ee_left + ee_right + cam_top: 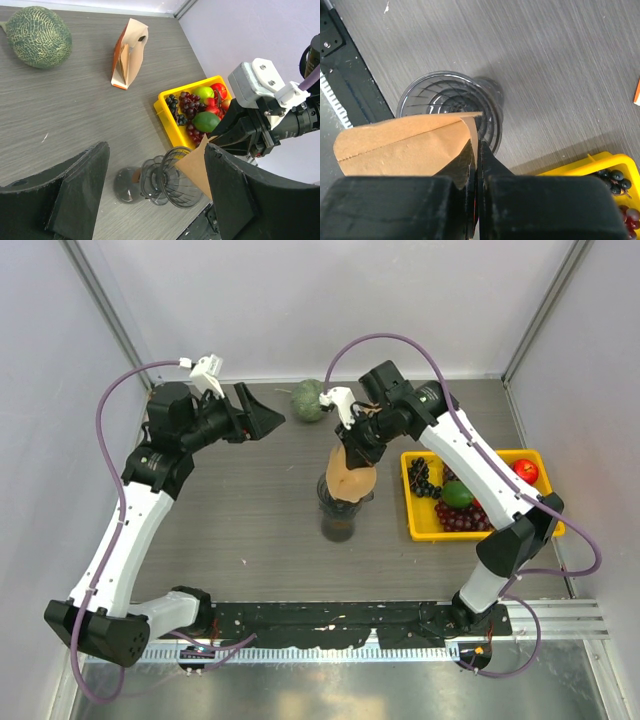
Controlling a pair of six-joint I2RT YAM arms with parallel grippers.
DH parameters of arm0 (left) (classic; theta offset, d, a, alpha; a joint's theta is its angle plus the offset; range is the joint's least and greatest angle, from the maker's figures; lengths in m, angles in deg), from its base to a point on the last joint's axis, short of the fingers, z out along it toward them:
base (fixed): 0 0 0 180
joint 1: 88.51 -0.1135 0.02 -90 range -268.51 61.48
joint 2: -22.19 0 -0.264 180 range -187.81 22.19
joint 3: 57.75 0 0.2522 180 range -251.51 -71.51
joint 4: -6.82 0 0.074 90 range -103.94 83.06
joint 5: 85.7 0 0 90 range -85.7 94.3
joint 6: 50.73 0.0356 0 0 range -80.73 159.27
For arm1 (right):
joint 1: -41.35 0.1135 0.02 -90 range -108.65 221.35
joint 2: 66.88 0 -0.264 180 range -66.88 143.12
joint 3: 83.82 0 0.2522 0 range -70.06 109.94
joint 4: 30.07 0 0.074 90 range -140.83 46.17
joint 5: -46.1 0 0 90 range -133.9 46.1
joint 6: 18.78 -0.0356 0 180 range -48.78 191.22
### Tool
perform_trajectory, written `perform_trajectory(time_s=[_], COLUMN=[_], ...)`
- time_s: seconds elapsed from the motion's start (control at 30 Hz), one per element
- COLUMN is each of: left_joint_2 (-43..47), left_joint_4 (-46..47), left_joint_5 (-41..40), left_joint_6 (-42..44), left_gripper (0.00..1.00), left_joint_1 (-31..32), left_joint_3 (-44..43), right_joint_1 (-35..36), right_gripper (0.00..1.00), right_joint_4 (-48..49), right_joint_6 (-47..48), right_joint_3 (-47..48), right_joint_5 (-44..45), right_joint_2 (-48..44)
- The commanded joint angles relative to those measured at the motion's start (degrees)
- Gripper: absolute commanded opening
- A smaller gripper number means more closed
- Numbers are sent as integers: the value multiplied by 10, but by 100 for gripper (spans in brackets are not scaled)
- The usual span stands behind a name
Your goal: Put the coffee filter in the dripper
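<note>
Over grey tabletop (250,525), pinched light, floppy-looking coffee filter (405,145) by edge in right tool (475,150) above dripper (435,90); left tool (265,418) spread.

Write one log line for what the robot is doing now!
right pincer: shut on filter | filter: by dripper rim, not yet in | left pincer: open, holding nothing

Left tool (156,150) gapes wide, held aloft; right tool (475,162), seemingly tilted downward, is clamped tight.
</note>
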Motion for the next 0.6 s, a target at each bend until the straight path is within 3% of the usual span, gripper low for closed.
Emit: perform_trajectory(time_s=[0.0,0.23,0.4,0.57], left_joint_2=[1,-7,-13,-10], left_joint_4=[2,-2,-9,-10], left_joint_5=[9,9,11,15], left_joint_6=[-2,-2,1,0], left_gripper=[80,79,79,79], left_joint_1=[-8,-10,-16,-19], left_joint_3=[1,-1,-10,-8], right_joint_1=[5,10,9,-1], right_gripper=[8,23,53,66], right_joint_4=[34,47,42,38], right_joint_6=[-46,-52,-44,-17], right_joint_3=[1,-33,-37,-28], right_joint_5=[33,49,68,65], right_joint_2=[-1,0,-9,-36])
